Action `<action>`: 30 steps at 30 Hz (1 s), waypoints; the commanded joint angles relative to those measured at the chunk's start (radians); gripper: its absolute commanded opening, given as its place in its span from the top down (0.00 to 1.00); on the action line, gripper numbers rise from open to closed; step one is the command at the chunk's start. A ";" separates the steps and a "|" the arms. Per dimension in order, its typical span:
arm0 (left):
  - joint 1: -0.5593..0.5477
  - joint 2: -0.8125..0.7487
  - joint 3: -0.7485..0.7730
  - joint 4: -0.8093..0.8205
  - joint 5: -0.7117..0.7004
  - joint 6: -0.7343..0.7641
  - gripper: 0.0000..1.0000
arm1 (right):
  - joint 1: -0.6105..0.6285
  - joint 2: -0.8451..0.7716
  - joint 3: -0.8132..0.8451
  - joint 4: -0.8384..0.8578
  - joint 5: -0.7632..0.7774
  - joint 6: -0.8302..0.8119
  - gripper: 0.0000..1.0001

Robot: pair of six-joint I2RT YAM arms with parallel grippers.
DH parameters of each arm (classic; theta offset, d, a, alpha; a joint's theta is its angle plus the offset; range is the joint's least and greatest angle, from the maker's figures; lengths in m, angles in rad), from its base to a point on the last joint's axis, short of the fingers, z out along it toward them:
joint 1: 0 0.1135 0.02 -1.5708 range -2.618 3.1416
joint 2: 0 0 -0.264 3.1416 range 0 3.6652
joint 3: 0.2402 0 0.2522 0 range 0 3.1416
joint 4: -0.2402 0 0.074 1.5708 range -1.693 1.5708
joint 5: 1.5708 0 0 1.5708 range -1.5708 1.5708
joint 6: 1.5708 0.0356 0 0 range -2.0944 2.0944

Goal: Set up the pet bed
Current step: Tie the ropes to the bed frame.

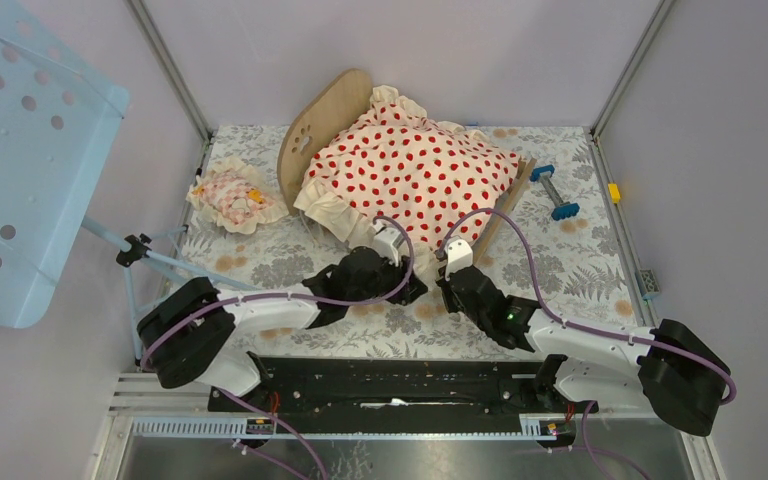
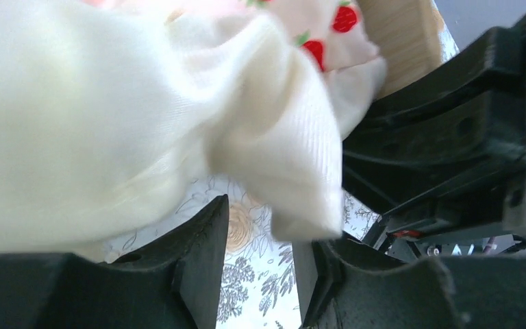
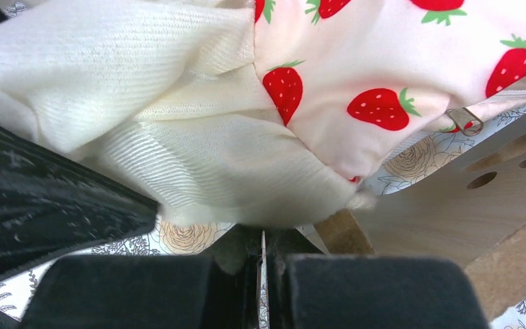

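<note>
The pet bed [image 1: 325,125] stands at the back middle, its rounded headboard with paw cutouts on the left and its low footboard [image 1: 505,215] on the right. The red-dotted cream blanket [image 1: 410,170] covers it, so the mattress is hidden. My left gripper [image 1: 385,245] is at the blanket's near edge. In the left wrist view it [image 2: 264,226] is open, with the cream ruffle [image 2: 281,157] hanging just above the gap. My right gripper [image 1: 457,255] is at the near right corner. In the right wrist view it [image 3: 263,236] is shut on the ruffle's edge [image 3: 212,178], beside the wooden footboard [image 3: 466,205].
The small pink pillow [image 1: 230,195] lies left of the headboard. A blue dumbbell-shaped toy [image 1: 555,192] and a small yellow block [image 1: 613,190] lie at the right. A light-blue perforated panel [image 1: 20,150] leans in at the far left. Enclosure walls surround the floral tablecloth [image 1: 580,270].
</note>
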 commanded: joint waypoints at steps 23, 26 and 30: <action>0.028 0.163 -0.113 0.383 -0.139 -0.531 0.57 | 0.002 0.002 0.018 0.010 0.041 -0.003 0.99; 0.032 0.189 -0.122 0.414 -0.147 -0.542 0.58 | 0.002 0.022 0.028 0.001 0.067 0.016 0.99; 0.042 0.223 -0.152 0.517 -0.150 -0.570 0.57 | 0.002 0.020 0.019 0.027 0.078 0.013 0.99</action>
